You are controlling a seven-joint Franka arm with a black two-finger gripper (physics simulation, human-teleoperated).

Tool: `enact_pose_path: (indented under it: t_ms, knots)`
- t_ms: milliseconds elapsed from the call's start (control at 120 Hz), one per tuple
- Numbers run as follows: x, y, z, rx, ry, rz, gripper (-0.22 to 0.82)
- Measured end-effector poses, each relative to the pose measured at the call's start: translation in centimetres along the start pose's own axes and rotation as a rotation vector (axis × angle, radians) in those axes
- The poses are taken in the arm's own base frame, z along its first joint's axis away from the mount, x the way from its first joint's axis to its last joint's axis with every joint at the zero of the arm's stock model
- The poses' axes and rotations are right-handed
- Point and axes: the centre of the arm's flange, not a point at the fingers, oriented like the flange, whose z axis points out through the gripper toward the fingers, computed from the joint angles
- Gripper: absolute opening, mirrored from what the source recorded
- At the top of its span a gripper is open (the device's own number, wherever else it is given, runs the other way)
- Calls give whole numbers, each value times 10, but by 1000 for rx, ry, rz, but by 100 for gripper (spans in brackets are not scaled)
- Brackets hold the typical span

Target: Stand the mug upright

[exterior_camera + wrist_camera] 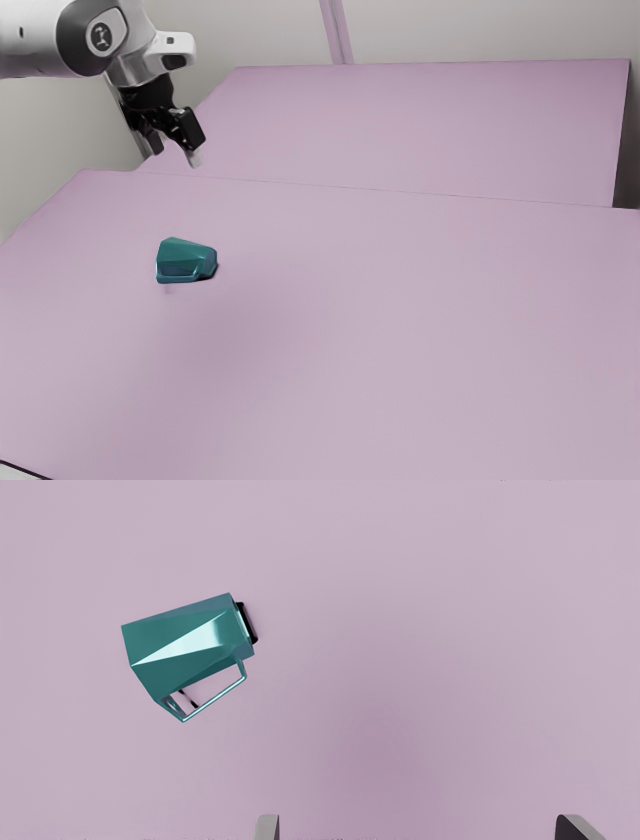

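Note:
High over the table in the exterior view, my gripper (178, 157) hangs toward the upper left, well apart from the mug. The teal faceted mug (184, 261) lies on its side on the table, lower in that view than the gripper. In the wrist view the mug (187, 650) shows its angular body and its thin squared handle, which lies along one side. My gripper (417, 827) is open there, its two fingertips wide apart with nothing between them.
The pink tabletop (400, 330) stretches under the mug and the arm. Behind it in the exterior view is another pink surface (420, 130), with pale walls (480, 30) beyond. A dark line crosses the bottom left corner.

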Motion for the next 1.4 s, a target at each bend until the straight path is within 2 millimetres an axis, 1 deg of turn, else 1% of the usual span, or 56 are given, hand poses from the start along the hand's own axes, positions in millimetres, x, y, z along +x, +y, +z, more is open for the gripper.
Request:
enact_pose_path:
  t_ms: [200,333,367,475,533,567,608,642,667,692,708,733,775,800,825,850,967,1067,1133,1175,1258,1333,1400]
  knots:
    - [-1,4,-2,1,-3,-61,60]
    - [-2,6,3,-10,-15,-91,60]
    - [-2,7,9,-26,-24,-101,60]
    - [-3,12,42,-101,-62,-129,60]
    - [-3,13,56,-142,-70,-134,60]
    - [0,13,65,-168,-68,-130,60]
    - [5,13,80,-205,-72,-119,60]
    - [9,9,92,-229,-73,-112,60]
    - [10,1,100,-246,-70,-113,60]
    - [9,-15,108,-261,-64,-127,60]
    - [7,-29,113,-270,-60,-143,60]
    - [0,-56,120,-281,-51,-178,60]
    - [-18,-107,133,-300,-37,-248,60]
    - [-30,-132,138,-309,-28,-283,60]
    - [-39,-151,144,-317,-20,-306,60]
    - [-45,-162,148,-324,-13,-315,60]
    - [-53,-184,170,-364,5,-298,60]
    - [-65,-215,197,-429,29,-314,60]
    - [-68,-234,211,-473,55,-315,60]
    - [-68,-246,220,-502,71,-313,60]
    - [-67,-262,235,-562,105,-296,60]
    - [-63,-269,247,-613,126,-267,60]
    - [-54,-274,261,-656,139,-235,60]
